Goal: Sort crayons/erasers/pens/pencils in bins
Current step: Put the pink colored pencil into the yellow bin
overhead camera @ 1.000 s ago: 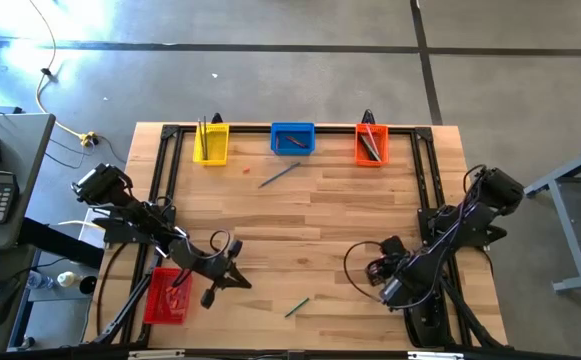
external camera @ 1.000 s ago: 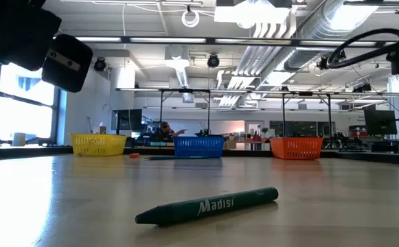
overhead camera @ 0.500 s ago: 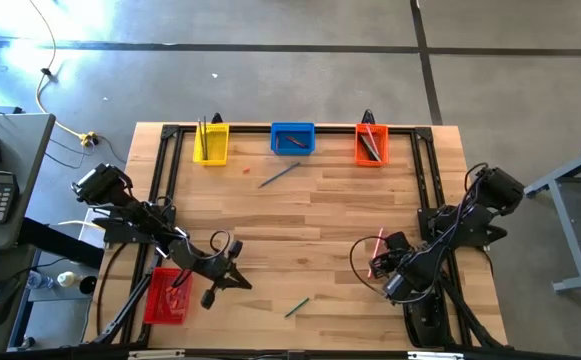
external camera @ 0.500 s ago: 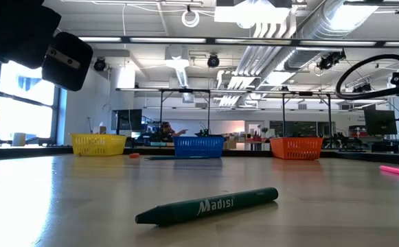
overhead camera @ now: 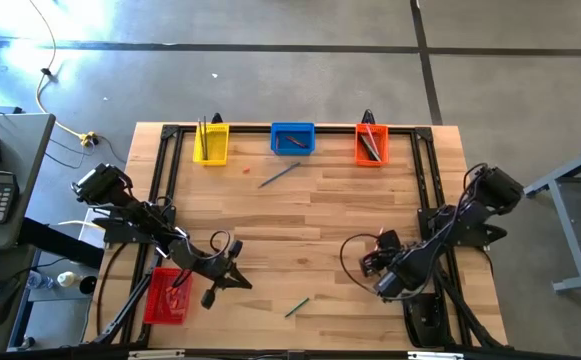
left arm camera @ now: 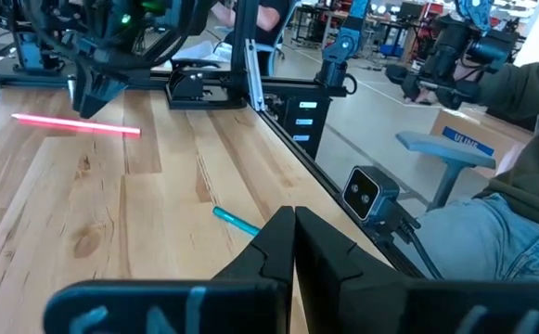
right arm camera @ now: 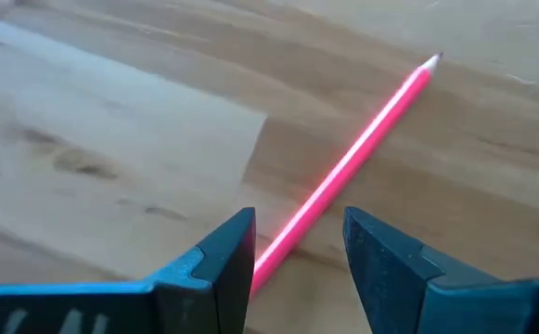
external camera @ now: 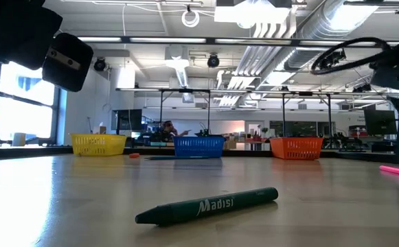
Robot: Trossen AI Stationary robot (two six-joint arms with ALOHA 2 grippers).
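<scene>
I had the right gripper (right arm camera: 299, 255) partly open straddling the pink pen (right arm camera: 348, 165) lying flat on the table (overhead camera: 310, 215), and judged I should centre over it before closing, left gripper (left arm camera: 293, 243) idling shut.

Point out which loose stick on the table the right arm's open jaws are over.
The bright pink pen, lying flat between the right gripper's open jaws. The green crayon and the grey pen lie elsewhere.
</scene>
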